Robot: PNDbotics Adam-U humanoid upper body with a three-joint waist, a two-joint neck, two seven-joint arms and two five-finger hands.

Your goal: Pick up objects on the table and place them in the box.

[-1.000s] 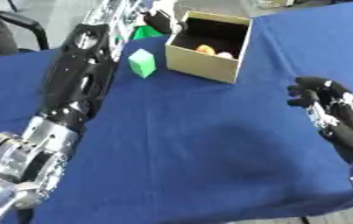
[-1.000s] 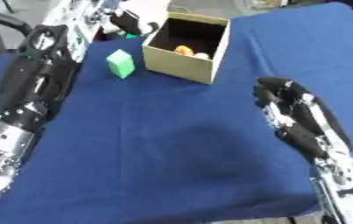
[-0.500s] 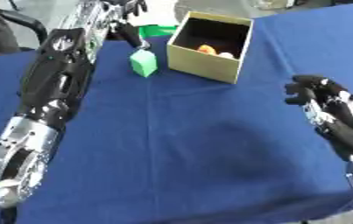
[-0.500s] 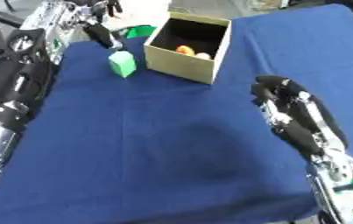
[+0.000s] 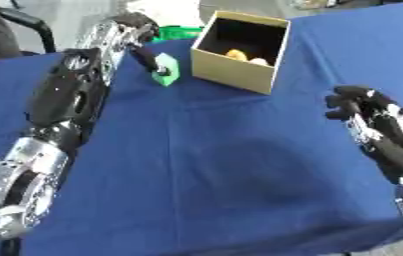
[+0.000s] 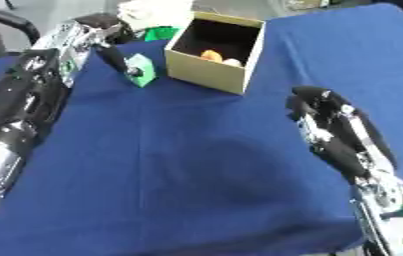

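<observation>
Reaching across the blue table, the left robot hand is up at the far left with its fingers pointing down onto a small green block. They look like they're touching or pinching it, though I can't really tell whether they've closed round it. That block sits on the cloth just left of the cardboard box, close to it but not touching. The box is open on top and already has a couple of things inside: something orange and a paler bit next to it, can't make out what they are. Behind the left hand there's another green thing at the table's far edge, partly hidden.

The right robot hand is over on the right side, well away from the box, with its fingers loosely curled and nothing in them.
</observation>
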